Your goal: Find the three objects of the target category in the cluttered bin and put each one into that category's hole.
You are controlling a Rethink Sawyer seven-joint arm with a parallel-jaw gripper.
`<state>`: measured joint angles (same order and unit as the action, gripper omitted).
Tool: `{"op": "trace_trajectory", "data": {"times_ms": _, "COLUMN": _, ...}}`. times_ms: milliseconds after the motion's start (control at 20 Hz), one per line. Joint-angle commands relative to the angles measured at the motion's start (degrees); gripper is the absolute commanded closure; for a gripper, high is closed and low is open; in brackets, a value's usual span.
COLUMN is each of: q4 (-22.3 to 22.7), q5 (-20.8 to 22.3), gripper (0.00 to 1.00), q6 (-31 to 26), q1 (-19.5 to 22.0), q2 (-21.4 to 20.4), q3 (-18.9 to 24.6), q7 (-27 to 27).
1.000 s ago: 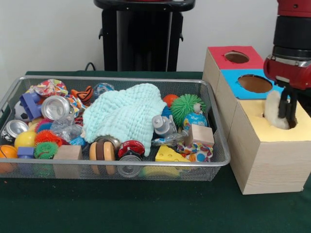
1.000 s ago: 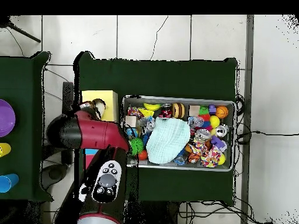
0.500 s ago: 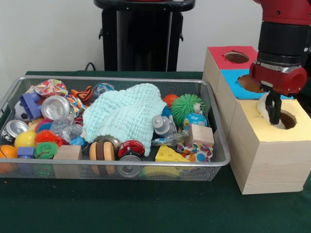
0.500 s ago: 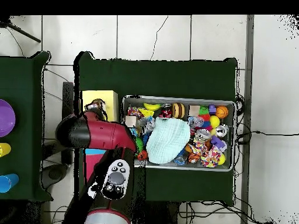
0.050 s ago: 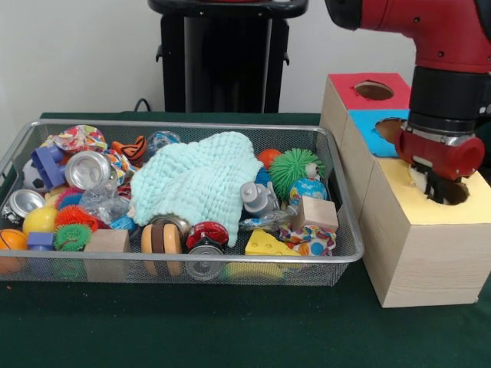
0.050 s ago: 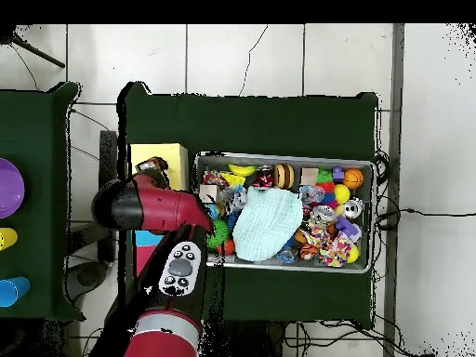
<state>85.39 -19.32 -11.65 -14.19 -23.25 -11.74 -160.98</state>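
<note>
My gripper [image 5: 436, 188] is sunk low into the round hole [image 5: 454, 192] in the yellow-topped wooden box [image 5: 403, 198], at the right of the front view. It is shut beside a white fluffy toy [image 5: 417, 177], of which only a tuft shows at the hole's left rim. The fingertips are hidden inside the hole. Seen from overhead, the gripper [image 6: 152, 170] is over the yellow box [image 6: 160, 152], left of the wire bin [image 6: 284, 156]. The bin [image 5: 184, 262] is packed with toys, cans and blocks under a mint cloth [image 5: 197, 181].
Behind the yellow box stand a blue-topped box [image 5: 378, 141] and a red-topped box [image 5: 349, 87], each with a round hole. A black stand [image 5: 222, 61] rises behind the bin. Green cloth [image 5: 230, 330] covers the table in front.
The arm has come down over the yellow box. The white fluffy toy has gone from sticking up out of the hole to being almost wholly inside it.
</note>
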Motion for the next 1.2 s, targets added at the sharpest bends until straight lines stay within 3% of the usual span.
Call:
{"op": "trace_trajectory", "data": {"times_ms": 50, "q4": -7.7, "q5": -3.0, "gripper": 1.0, "q6": 2.5, "q1": -1.9, "q2": 15.8, "q3": 1.3, "q7": -6.4}}
{"op": "trace_trajectory", "data": {"times_ms": 350, "q4": -10.5, "q5": -4.5, "gripper": 1.0, "q6": 3.3, "q1": -3.2, "q2": 18.6, "q3": -0.2, "q7": -7.9}}
{"op": "trace_trajectory", "data": {"times_ms": 600, "q4": -10.2, "q5": -5.1, "gripper": 1.0, "q6": 2.1, "q1": -3.6, "q2": 17.8, "q3": -0.3, "q7": -8.4}}
{"op": "trace_trajectory", "data": {"times_ms": 950, "q4": -6.0, "q5": -6.6, "gripper": 1.0, "q6": -9.2, "q1": -6.1, "q2": 8.9, "q3": -3.2, "q7": -10.0}}
{"op": "trace_trajectory", "data": {"times_ms": 1200, "q4": -4.7, "q5": -7.5, "gripper": 1.0, "q6": -10.2, "q1": -6.6, "q2": 6.3, "q3": -3.7, "q7": -10.4}}
